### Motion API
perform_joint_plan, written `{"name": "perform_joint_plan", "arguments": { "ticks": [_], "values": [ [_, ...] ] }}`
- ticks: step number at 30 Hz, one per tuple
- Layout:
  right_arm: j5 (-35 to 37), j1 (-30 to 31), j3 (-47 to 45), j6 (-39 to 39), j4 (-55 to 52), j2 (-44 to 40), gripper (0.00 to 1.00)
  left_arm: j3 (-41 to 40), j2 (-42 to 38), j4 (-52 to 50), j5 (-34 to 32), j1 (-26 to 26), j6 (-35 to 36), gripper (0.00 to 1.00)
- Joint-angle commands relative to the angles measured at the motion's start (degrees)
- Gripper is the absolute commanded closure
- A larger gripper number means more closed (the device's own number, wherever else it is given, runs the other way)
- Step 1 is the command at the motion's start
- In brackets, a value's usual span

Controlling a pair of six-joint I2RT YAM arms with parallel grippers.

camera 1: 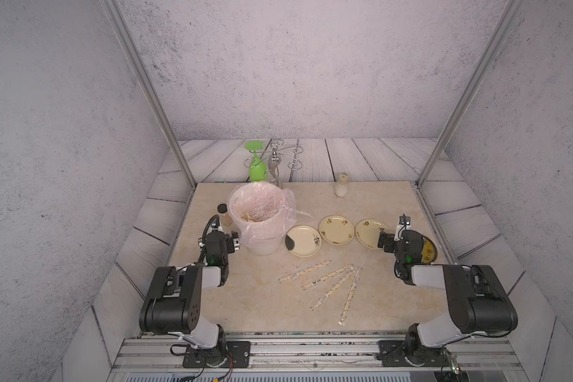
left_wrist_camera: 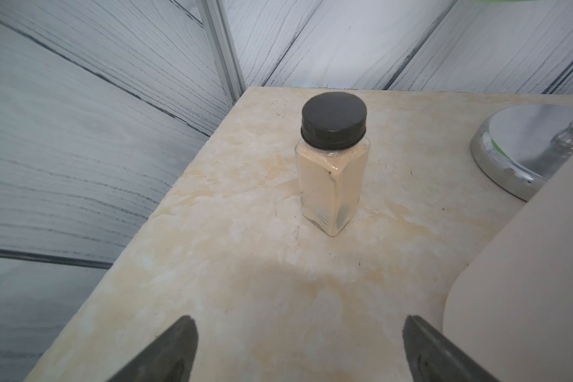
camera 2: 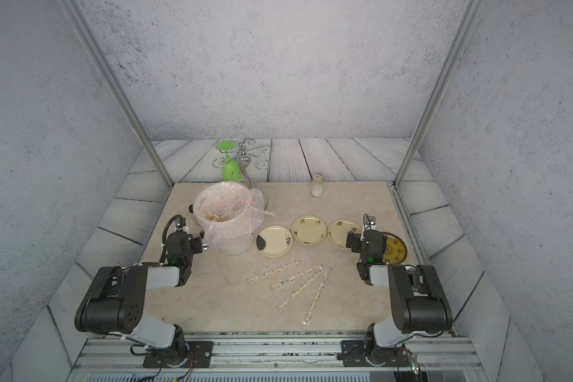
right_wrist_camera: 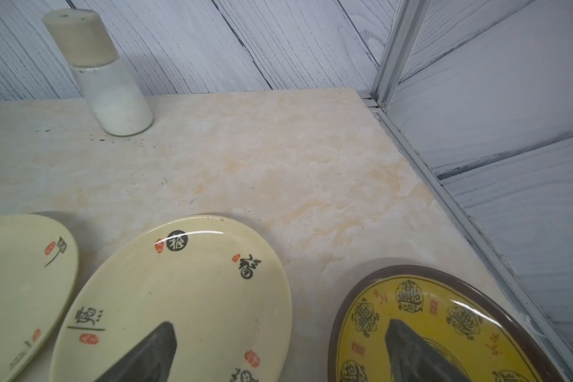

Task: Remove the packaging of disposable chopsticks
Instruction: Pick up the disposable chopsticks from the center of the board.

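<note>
Several disposable chopsticks (camera 1: 332, 291) lie fanned out on the marble table, each pair still inside its clear printed packaging (camera 1: 306, 271) (camera 2: 275, 272), in both top views in front of the plates. My left gripper (camera 1: 216, 228) (left_wrist_camera: 299, 322) is open and empty, at the left beside the bucket, facing a black-lidded jar (left_wrist_camera: 333, 158). My right gripper (camera 1: 405, 228) (right_wrist_camera: 282, 325) is open and empty above the gap between a cream plate (right_wrist_camera: 179, 297) and a yellow plate (right_wrist_camera: 444, 330). Both grippers are well away from the wrapped chopsticks.
A white bucket (camera 1: 262, 246) with a pinkish liner holds loose sleeves and sticks. Cream plates (camera 1: 303, 241) (camera 1: 336, 230) sit in a row, with a white shaker (camera 1: 341, 185) behind them. A green glass (camera 1: 257, 165) hangs on a metal rack at the back.
</note>
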Motion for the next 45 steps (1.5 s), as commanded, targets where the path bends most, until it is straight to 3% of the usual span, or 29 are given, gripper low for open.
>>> {"name": "perform_joint_plan", "arguments": {
  "ticks": [1,29,32,35,37,40,45],
  "values": [
    [-0.5,0.2,0.8,-0.5,-0.2,0.3,0.01,0.7,-0.6,0.7,-0.5,-0.2,-0.1,0.01],
    [-0.6,0.1,1.0,-0.3,-0.5,0.5,0.01,0.8,-0.6,0.6,-0.5,-0.1,-0.1,0.01],
    [-0.7,0.1,0.4,-0.5,0.6,0.1,0.01,-0.6,-1.5,2.6,-0.7,-0.1,-0.1,0.14],
    [1.9,0.1,1.1,0.7,-4.9,-4.9,0.01,-2.6,-6.1,3.7,-4.1,-0.1,-1.0,0.15],
    [3.5,0.1,4.0,2.0,-13.8,-8.3,0.01,-1.9,-11.5,-2.7,-6.2,-0.2,-2.0,0.14],
    [5.2,0.1,4.2,3.5,-16.7,-11.0,0.01,0.3,-19.6,-15.1,-8.1,-0.1,-4.4,0.14],
    [6.4,0.1,2.4,7.1,-21.1,-17.1,0.01,-0.6,-29.1,-21.2,-9.3,-0.1,-6.8,0.15]
  ]
}}
